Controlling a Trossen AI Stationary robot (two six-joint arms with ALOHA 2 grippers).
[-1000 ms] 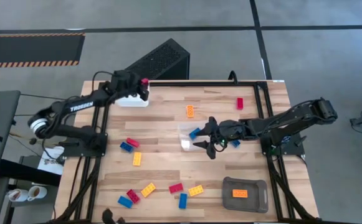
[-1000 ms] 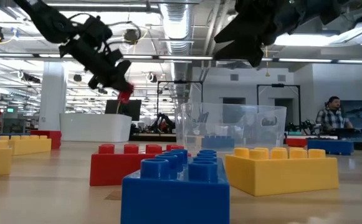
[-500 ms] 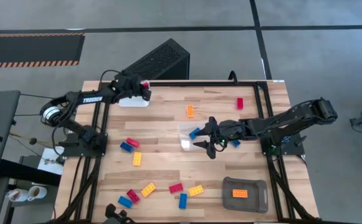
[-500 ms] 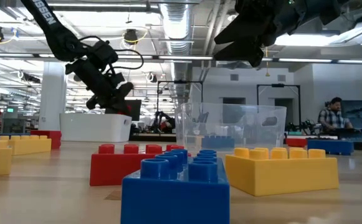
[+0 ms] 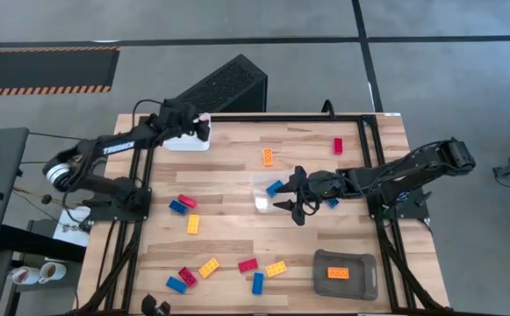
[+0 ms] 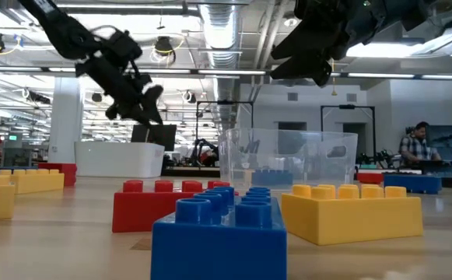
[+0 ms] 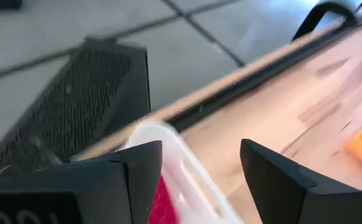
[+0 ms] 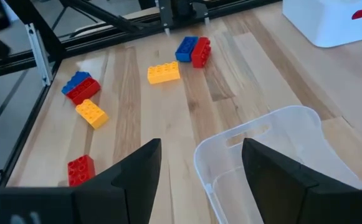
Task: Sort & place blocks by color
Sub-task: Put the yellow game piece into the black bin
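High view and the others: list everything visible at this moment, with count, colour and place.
red blocks: five; four scattered on the table, one in the white container
blue blocks: five; one in the clear container, the rest on the table
yellow-orange blocks: five; four on the table, one in the grey tray
white container: one, back left corner
clear container: one, table centre
grey tray: one, front right
table: one, light wood
black perforated box: one, on the floor behind the table
person: one, seated far off in the room
left gripper: open, over the white container
right gripper: open, over the clear container
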